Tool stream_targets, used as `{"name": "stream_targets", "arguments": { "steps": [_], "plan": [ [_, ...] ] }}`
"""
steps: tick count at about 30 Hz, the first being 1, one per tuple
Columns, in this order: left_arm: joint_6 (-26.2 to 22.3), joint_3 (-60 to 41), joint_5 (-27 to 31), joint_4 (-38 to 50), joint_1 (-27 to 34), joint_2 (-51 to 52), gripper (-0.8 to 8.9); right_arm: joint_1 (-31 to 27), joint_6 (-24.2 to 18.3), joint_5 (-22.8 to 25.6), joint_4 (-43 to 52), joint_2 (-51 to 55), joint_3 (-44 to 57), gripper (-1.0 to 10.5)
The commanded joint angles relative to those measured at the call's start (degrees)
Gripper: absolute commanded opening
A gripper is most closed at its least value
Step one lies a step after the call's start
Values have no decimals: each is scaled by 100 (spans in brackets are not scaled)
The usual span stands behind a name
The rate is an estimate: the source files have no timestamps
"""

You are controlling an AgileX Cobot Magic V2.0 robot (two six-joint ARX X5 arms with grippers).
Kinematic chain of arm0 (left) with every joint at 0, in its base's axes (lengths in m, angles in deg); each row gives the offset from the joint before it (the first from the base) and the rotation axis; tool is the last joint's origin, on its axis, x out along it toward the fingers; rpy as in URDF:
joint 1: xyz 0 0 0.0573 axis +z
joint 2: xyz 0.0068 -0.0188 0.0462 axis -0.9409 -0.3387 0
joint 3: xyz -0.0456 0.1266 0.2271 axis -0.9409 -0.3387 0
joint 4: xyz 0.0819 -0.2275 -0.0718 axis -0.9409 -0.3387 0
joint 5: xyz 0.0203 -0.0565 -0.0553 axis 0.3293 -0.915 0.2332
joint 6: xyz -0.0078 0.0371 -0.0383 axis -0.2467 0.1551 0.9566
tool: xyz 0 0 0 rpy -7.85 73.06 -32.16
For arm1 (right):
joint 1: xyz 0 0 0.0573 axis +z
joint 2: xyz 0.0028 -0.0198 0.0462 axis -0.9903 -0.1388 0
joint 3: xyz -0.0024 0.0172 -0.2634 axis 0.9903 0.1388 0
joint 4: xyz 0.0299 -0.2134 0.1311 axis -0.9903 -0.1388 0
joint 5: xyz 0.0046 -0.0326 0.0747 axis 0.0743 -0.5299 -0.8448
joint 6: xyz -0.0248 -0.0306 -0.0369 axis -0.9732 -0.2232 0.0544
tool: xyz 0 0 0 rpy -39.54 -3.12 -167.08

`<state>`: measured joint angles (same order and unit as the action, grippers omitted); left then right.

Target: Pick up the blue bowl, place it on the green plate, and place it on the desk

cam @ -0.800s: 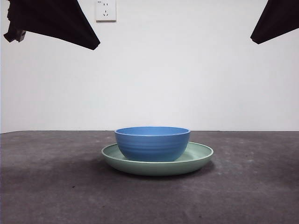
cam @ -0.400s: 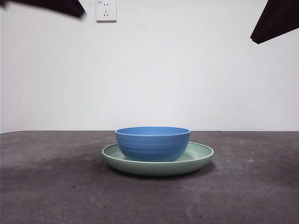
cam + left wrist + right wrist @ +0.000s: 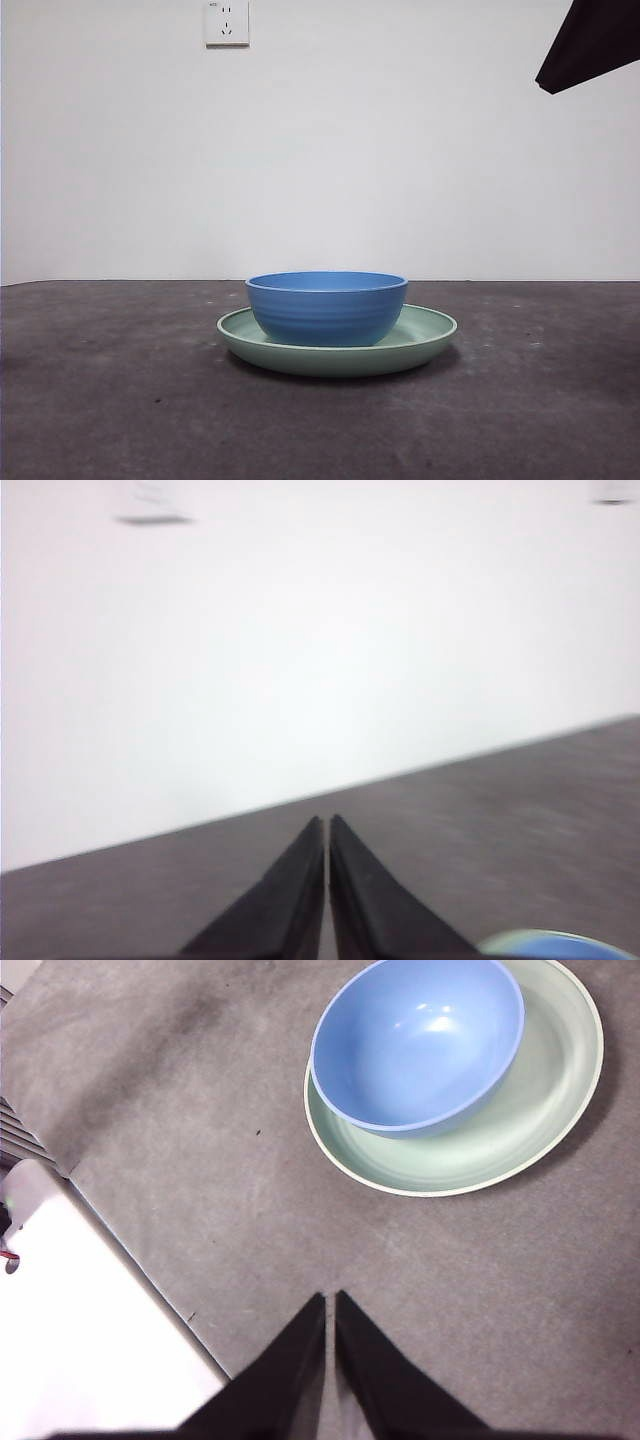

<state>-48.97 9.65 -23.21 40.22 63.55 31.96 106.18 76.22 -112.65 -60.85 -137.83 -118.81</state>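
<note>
The blue bowl (image 3: 327, 307) stands upright inside the green plate (image 3: 430, 338), which rests on the desk (image 3: 110, 400) at the middle. In the right wrist view the blue bowl (image 3: 418, 1040) sits toward one side of the green plate (image 3: 520, 1130). My right gripper (image 3: 329, 1298) is shut and empty, held high above the desk, well away from the plate; it shows as a black tip (image 3: 585, 45) at the top right of the front view. My left gripper (image 3: 327, 822) is shut, raised and empty, with the bowl's rim (image 3: 555, 947) just in its view's corner.
A white wall with a socket (image 3: 227, 22) stands behind the desk. A white block (image 3: 90, 1330) lies beyond the desk's edge in the right wrist view.
The dark arm at the front view's top left has risen out of the picture. Bowl, plate and the arm at the top right have not moved.
</note>
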Motion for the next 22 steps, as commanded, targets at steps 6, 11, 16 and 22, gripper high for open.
{"name": "stream_targets", "arguments": {
  "steps": [6,11,16,22],
  "plan": [
    [-168,-1340,518,177,553,1161,9,39,-66,-2,44,-33,-94,10],
    [-157,-2192,584,175,629,1786,9,39,-66,-2,44,-33,-94,10],
    [-144,-2850,586,144,629,2199,9,39,-66,-2,44,-33,-94,10],
    [-146,-3344,608,72,629,2511,9,39,-63,-2,44,-33,-94,11]
  ]
}}
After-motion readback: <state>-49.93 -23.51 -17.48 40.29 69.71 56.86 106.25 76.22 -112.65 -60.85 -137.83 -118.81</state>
